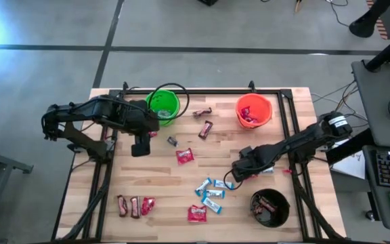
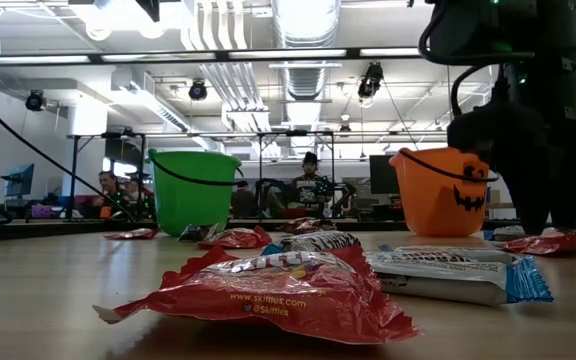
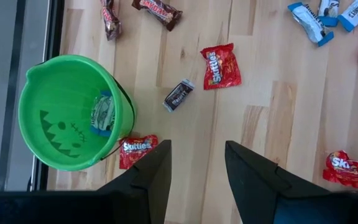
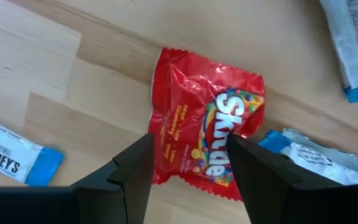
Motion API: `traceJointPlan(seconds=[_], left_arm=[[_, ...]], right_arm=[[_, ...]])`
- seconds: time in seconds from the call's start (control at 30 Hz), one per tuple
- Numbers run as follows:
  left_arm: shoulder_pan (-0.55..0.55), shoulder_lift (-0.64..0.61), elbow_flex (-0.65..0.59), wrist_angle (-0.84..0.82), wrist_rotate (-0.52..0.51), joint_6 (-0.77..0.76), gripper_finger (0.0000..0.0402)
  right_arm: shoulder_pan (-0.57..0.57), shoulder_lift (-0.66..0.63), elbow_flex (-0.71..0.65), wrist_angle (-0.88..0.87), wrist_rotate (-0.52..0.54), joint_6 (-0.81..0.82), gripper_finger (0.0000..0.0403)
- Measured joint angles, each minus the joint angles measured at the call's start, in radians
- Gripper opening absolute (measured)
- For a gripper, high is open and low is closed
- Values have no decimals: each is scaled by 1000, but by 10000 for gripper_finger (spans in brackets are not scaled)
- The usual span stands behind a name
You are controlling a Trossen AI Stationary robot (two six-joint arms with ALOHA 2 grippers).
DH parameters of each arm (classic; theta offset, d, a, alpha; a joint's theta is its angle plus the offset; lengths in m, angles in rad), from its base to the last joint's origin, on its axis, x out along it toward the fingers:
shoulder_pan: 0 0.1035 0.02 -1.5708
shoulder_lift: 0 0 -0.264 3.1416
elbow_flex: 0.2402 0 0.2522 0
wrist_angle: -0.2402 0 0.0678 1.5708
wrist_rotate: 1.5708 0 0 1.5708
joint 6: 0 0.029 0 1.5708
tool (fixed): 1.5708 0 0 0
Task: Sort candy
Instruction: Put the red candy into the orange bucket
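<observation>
Hovering low over the table (image 1: 147, 169) toward its right edge, the right gripper (image 4: 188, 158) has its fingers spread on either side of a red Skittles packet (image 4: 207, 140) lying flat on the wood, not yet pinching it. Light-blue-and-white bars (image 1: 210, 193) lie just beside that packet, one touching or nearly touching its edge in the right wrist view, so a closing grip could catch a bar's wrapper along with the packet, or push the thin packet along the wood instead of lifting it. More candy is scattered across the middle and front of the table, with some already in the green bucket (image 1: 162, 105), orange bucket (image 1: 254, 110) and black bucket (image 1: 269, 208). The left gripper (image 3: 194, 177) waits high beside the green bucket near the back edge, fingers apart and empty, with another red packet (image 3: 136, 149) touching that bucket's base.
</observation>
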State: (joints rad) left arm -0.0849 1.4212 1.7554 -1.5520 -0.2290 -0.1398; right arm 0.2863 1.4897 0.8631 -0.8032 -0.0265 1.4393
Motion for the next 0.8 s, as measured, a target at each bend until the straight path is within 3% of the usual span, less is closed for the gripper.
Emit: traceJointPlan(seconds=[0.53,0.67,0.8], left_arm=[[0,0,0,4,1,0,132],[0,0,0,4,1,0,132],[0,0,0,4,1,0,132]], right_arm=[[0,108,2,20,-8,-10,190],[0,94,2,27,-8,-9,153],[0,84,1,25,-8,-8,81]])
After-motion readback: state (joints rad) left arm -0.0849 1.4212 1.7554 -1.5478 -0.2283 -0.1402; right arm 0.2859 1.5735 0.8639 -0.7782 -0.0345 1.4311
